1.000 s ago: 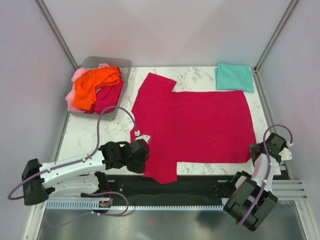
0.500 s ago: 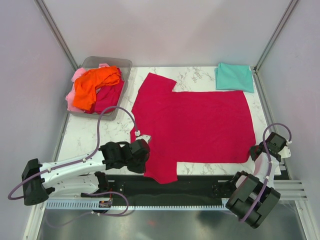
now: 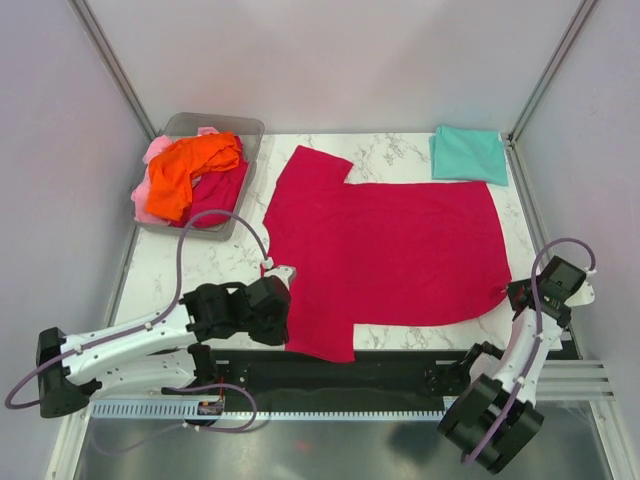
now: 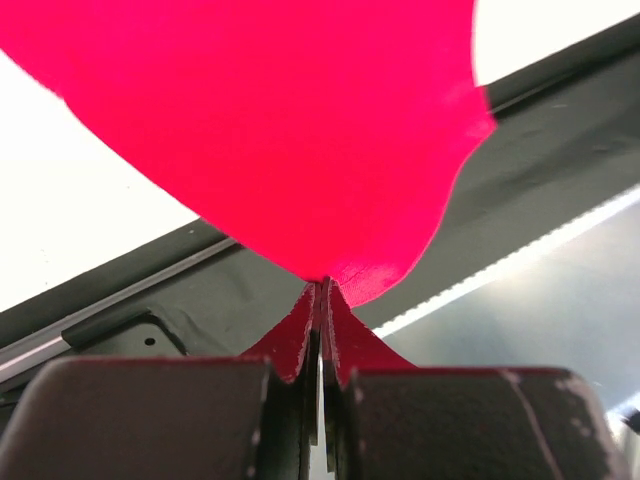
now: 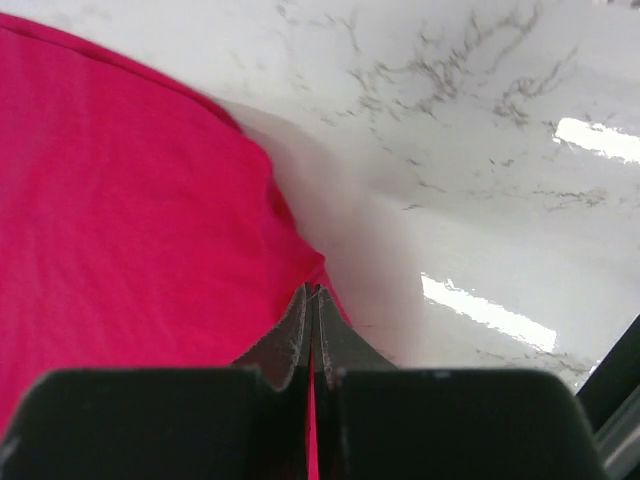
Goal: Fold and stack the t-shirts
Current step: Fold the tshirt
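A crimson-magenta t-shirt lies spread over the marble table, one sleeve hanging past the near edge. My left gripper is shut on its near left edge; the cloth rises from the pinched fingertips. My right gripper is shut on the shirt's near right corner, lifted slightly off the table. A teal t-shirt lies folded square at the far right corner. Orange and pale pink t-shirts are heaped in a bin.
The clear plastic bin sits at the far left corner and also holds a crimson cloth. A black rail runs along the table's near edge. Grey walls enclose the table on three sides.
The right gripper has closed on the shirt's near right corner and pulled it up, rounding that edge. The left arm rose slightly, still holding the cloth.
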